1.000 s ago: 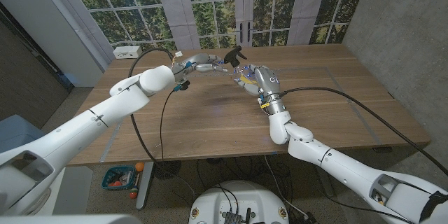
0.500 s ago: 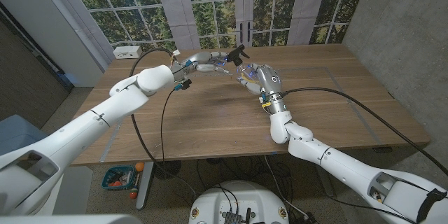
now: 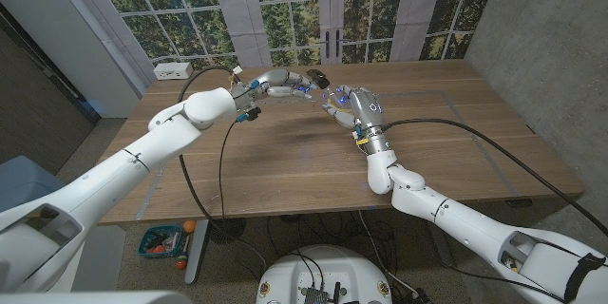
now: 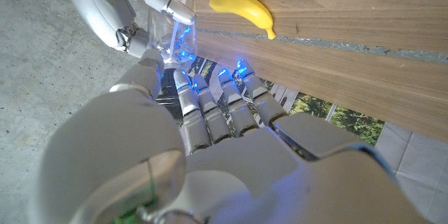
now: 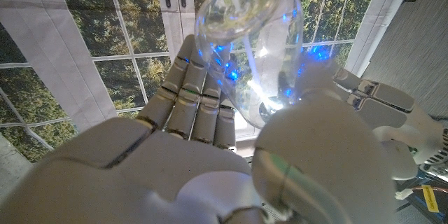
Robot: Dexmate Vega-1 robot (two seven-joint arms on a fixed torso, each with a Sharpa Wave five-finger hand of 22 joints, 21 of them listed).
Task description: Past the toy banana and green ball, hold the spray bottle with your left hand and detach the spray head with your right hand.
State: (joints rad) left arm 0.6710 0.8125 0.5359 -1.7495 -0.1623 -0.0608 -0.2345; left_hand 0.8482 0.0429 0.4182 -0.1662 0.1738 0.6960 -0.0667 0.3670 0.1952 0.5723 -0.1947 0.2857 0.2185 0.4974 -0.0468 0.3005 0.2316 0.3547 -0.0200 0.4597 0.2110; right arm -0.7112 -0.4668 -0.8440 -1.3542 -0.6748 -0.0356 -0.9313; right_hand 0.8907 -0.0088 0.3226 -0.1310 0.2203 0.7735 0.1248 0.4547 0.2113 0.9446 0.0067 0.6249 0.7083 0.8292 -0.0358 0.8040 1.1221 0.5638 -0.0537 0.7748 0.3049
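We find the right hand gripping the bottle off the bench, its long axis running across toward the left hand. We judge the left hand nearer the spray head; the right hand's fingers wrap the clear body in its wrist view. The left wrist view adds the banana beyond.

Spray head now lower and tilted over, still at the left hand's fingertips.
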